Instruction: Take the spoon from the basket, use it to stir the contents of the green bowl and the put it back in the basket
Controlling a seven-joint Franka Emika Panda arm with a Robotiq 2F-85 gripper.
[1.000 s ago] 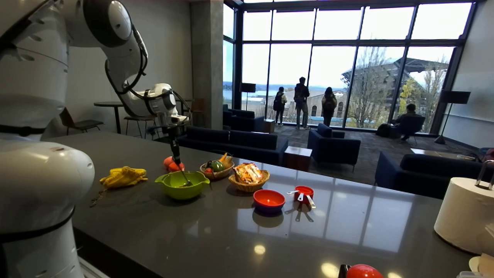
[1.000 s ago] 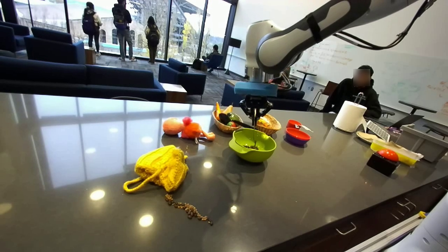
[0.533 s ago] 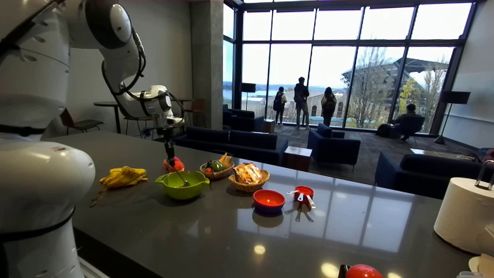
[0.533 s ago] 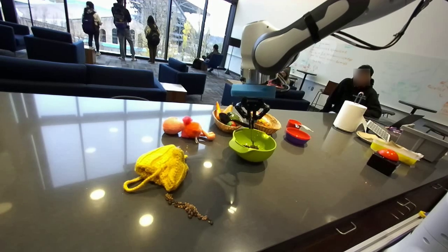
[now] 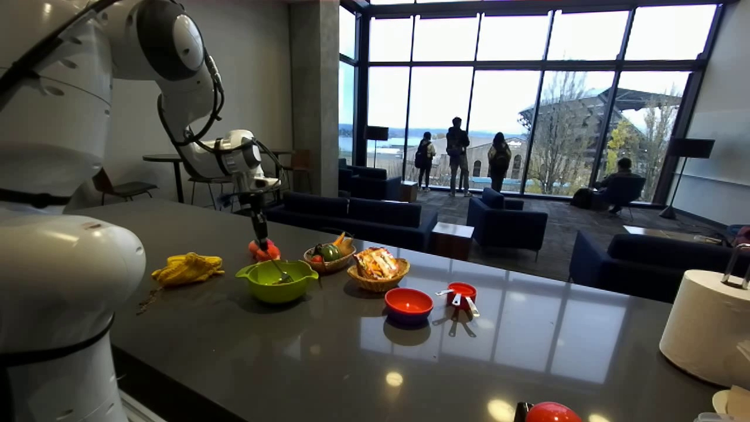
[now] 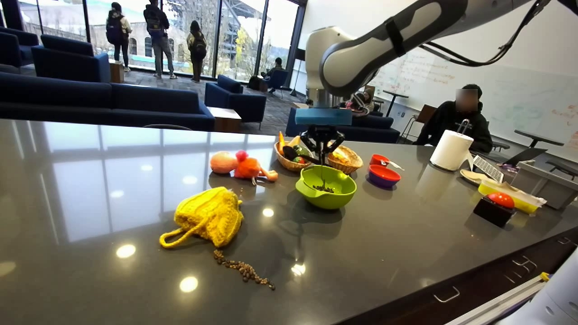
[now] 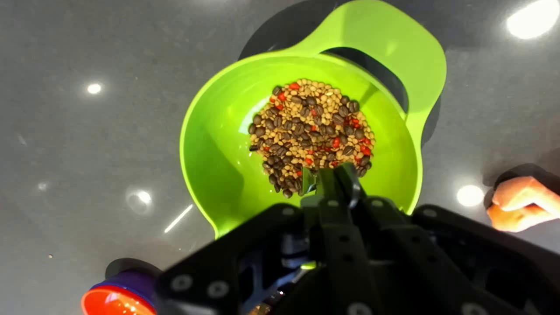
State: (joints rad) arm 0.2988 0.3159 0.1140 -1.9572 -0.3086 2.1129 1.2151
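Note:
The green bowl (image 5: 280, 293) stands on the counter in both exterior views (image 6: 326, 202) and holds beans, tan grains and red bits (image 7: 313, 127). My gripper (image 5: 263, 247) is above the bowl's rim, fingers close together around the handle of a metal spoon (image 5: 283, 276). The spoon slants down into the bowl's contents; in the wrist view only a shiny piece of it (image 7: 309, 180) shows beside the fingertips. Two tan woven baskets stand behind the bowl: one with vegetables (image 5: 330, 268), one with packets (image 5: 378, 286). I cannot tell which held the spoon.
A dark long-handled object (image 6: 291, 153) lies across the vegetable basket toward the bowl. A red bowl (image 5: 409, 302) and red measuring cups (image 5: 462, 291) stand to one side. A yellow knitted bag (image 6: 207, 216), spilled beans (image 6: 246, 271) and orange toys (image 6: 246, 167) lie on the counter.
My gripper has moved a short way left in both exterior views, with the spoon still dipping into the green bowl. The bowl has hardly moved.

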